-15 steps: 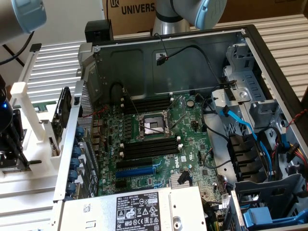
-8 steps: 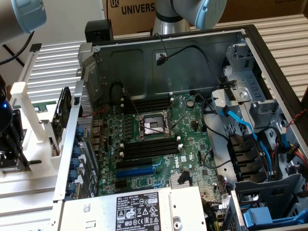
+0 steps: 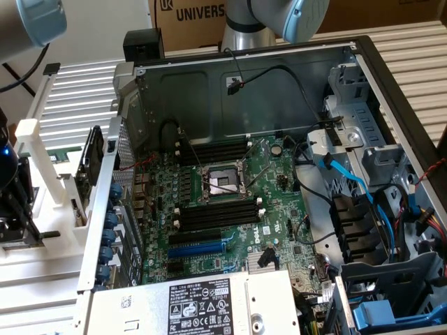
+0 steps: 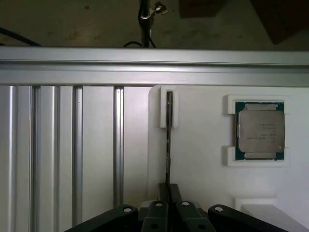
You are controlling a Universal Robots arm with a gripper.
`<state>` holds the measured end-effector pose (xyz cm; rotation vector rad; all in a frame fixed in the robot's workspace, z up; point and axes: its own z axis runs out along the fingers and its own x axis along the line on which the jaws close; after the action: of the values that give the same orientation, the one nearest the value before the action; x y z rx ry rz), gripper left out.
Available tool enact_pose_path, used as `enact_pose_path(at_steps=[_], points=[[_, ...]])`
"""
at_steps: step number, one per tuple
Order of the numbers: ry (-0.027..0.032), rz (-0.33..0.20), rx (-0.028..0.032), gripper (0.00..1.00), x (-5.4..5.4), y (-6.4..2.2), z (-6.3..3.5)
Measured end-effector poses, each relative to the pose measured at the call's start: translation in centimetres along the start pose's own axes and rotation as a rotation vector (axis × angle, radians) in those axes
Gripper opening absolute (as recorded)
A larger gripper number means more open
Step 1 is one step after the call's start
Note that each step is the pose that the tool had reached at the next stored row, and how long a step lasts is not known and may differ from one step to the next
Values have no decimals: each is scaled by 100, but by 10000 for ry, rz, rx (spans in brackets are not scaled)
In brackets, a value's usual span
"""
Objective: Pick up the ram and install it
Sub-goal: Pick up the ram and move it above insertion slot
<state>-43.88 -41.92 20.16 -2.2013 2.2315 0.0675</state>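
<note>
- The ram point(image 4: 168, 145) is seen edge-on as a thin dark strip standing in the white holder point(image 4: 203, 159). Its far end is seated in a small bracket of this holder.
- The fingers point(image 4: 176, 194) of the gripper point(image 4: 168, 189) are drawn narrow and are closed on the near end of the ram, one on each flat side.
- A square silver processor chip point(image 4: 259, 129) is kept in its own recess of the white holder. It is well apart from the ram and is not touched.
- The grasp is judged to be made, but the ram is not yet lifted out of the white holder.
- The open computer case point(image 3: 293, 77) is found to the exterior view's right of the white holder. The long black memory slots point(image 3: 213, 215) on its motherboard appear to be empty.
- So only the first part of the pick-up is counted as done. The installing is not yet done.
</note>
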Motion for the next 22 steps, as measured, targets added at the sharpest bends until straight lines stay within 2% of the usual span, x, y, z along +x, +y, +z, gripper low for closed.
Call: enact_pose_path(at_steps=[4, 11, 21, 22], points=[[-4, 1, 4, 13, -3, 2, -71], [-56, 8, 18, 13, -7, 7, -206], [-92, 16, 34, 13, -17, 15, -505], [-98, 17, 38, 13, -19, 17, -565]])
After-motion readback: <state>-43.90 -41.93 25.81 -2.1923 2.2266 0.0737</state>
